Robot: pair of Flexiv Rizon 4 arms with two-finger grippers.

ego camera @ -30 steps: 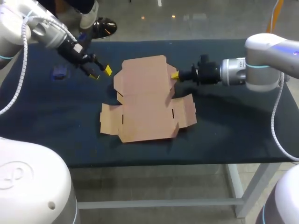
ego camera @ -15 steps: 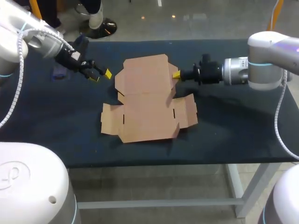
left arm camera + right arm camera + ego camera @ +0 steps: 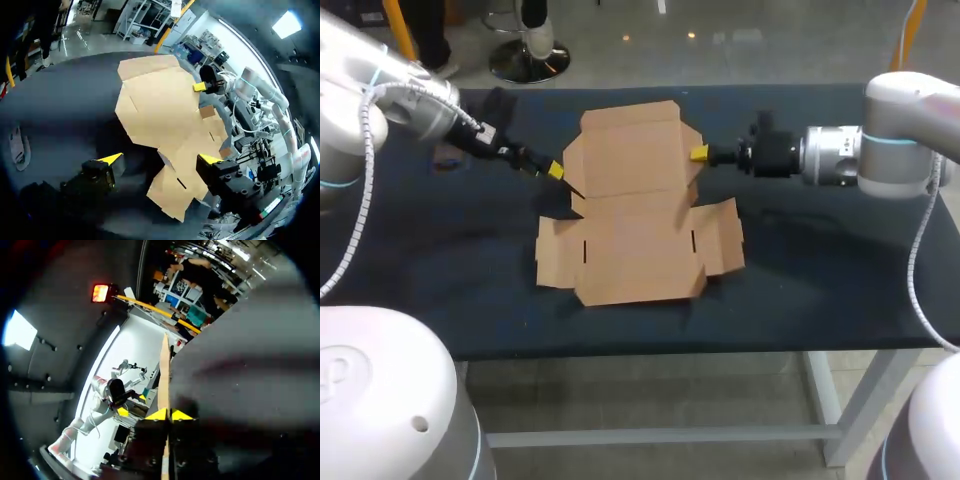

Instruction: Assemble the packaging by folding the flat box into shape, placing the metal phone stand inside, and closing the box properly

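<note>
The upper panel (image 3: 632, 150) of the flat box (image 3: 635, 240) now stands higher than half a second ago, its far edge closer to the top of the frame. The left gripper (image 3: 550, 169) has come in from the upper left to that panel's left edge, and the right gripper (image 3: 699, 153) has risen slightly with the panel's right edge.

The box lies in the middle of the dark table (image 3: 820, 270). Bare cloth runs wide to the left and right of it, with a narrower strip between its lower edge and the table's front edge. The raised panel's top reaches nearly to the back edge. The left arm (image 3: 410, 95) comes in low across the upper left corner, and the right arm (image 3: 850, 155) lies level across the upper right.

In the left wrist view a small pale object (image 3: 17, 145) lies on the cloth off to the side of the left gripper (image 3: 161, 159); it is too unclear to name. Nothing else shows near the box.

The left gripper's fingers (image 3: 112, 158) are spread wide — the cardboard (image 3: 160, 105) lies ahead of them and partly between them, and I cannot see it pinched. In the right wrist view the right gripper (image 3: 168, 415) is clamped on the panel's edge (image 3: 165, 370), which is seen edge-on as a thin brown line between the two yellow tips.

The box is plain brown cardboard, unfolded. Its lower panels lie flat with slotted side flaps — only the upper panel tilts up off the table.
</note>
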